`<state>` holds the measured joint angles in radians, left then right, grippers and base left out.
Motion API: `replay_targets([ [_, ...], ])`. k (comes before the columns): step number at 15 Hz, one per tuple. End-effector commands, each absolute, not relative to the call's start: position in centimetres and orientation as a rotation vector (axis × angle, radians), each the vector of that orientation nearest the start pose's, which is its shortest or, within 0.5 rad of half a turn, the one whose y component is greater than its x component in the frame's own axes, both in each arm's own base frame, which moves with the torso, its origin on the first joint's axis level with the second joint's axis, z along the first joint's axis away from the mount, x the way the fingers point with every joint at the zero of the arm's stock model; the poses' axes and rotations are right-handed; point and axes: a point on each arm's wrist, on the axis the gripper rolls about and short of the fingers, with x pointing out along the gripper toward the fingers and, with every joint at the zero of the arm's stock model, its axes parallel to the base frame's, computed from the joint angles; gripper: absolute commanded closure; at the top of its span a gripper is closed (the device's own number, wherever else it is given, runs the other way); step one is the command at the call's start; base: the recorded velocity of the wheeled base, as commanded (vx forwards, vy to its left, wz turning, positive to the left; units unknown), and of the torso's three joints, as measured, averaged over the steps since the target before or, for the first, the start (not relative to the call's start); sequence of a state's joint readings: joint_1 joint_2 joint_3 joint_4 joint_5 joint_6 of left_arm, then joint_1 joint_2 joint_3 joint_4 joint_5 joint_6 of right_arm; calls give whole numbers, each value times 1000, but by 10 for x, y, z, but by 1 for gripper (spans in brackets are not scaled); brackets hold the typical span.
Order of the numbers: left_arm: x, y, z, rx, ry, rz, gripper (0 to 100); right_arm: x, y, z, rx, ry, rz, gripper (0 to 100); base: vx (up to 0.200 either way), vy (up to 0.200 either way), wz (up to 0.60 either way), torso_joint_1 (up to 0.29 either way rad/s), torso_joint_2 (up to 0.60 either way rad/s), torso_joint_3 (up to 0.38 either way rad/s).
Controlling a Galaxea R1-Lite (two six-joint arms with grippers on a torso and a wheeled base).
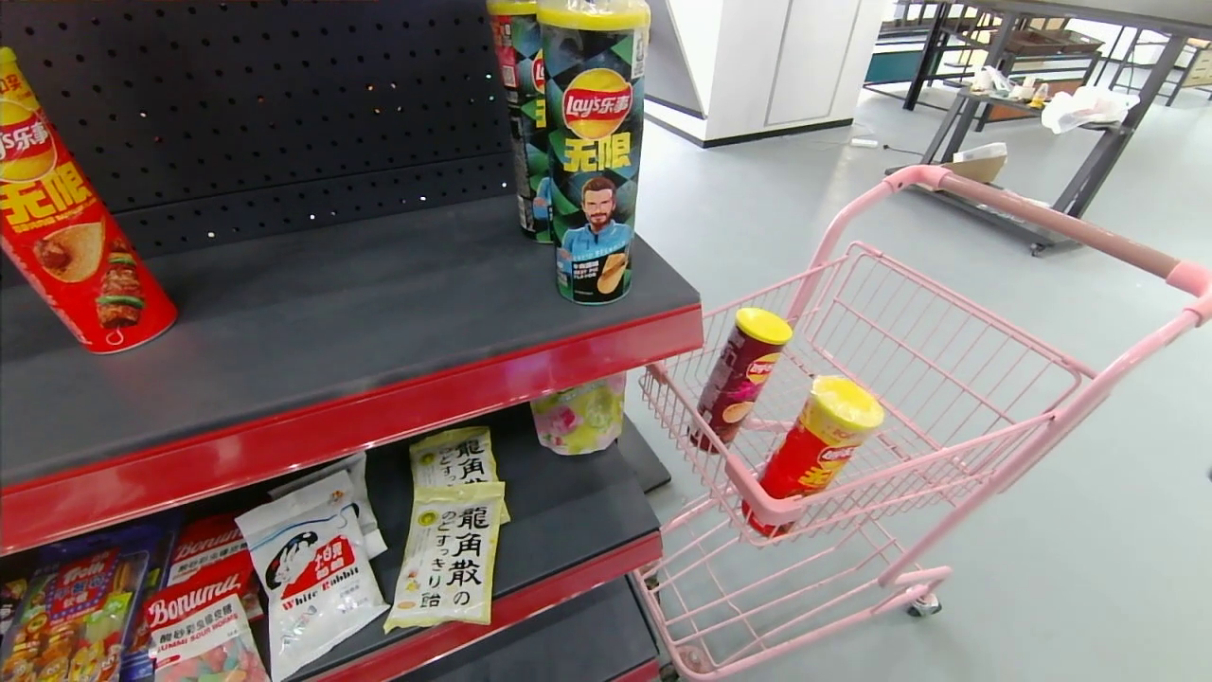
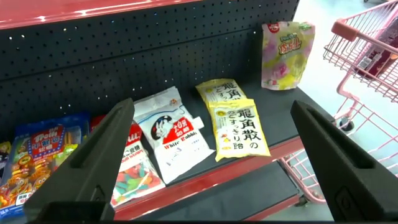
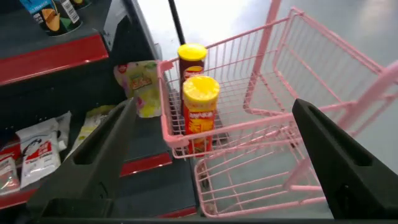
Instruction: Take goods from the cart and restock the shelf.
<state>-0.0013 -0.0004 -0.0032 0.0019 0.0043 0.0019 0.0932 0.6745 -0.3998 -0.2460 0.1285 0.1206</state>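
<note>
Two cans of chips stand in the pink cart (image 1: 1042,223), a red can (image 3: 200,112) and a dark can (image 3: 191,62), so we judge the step in hand to be the pick: fetching one of them for the top shelf (image 1: 360,303), where green cans (image 1: 595,152) already stand near the end. Our right gripper (image 3: 214,106) is released, its fingers spread wide, and it holds nothing. The red can stands upright ahead of and below it, roughly in line with the gap between the fingers, well apart from both. The dark can leans just beyond the red one, farther from the gripper. We think the next move calls for lowering the right gripper into the cart, straddling the red can near its yellow lid and closing without catching the wire wall. Our left gripper (image 2: 211,109) is also released and empty. It faces the lower shelf (image 2: 289,102) and the snack bags (image 2: 239,127) lying there, with the cart off to one side.
</note>
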Motion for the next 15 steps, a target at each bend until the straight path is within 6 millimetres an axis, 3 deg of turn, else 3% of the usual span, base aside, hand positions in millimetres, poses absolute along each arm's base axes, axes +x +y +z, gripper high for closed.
replay_targets([
  [1,-23,0,76,3,0,3,0,162,34,159,144,327,368,0,0,0,0,0,0,0],
  [3,-23,0,76,3,-2,3,0,179,41,141,144,385,383,0,0,0,0,0,0,0],
  [7,-23,0,76,5,-2,3,0,209,59,124,134,440,431,0,0,0,0,0,0,0],
  [12,-23,0,76,5,-2,3,0,247,61,112,137,435,401,0,0,0,0,0,0,0],
  [15,-23,0,76,5,-2,3,0,257,54,100,135,475,360,0,0,0,0,0,0,0],
])
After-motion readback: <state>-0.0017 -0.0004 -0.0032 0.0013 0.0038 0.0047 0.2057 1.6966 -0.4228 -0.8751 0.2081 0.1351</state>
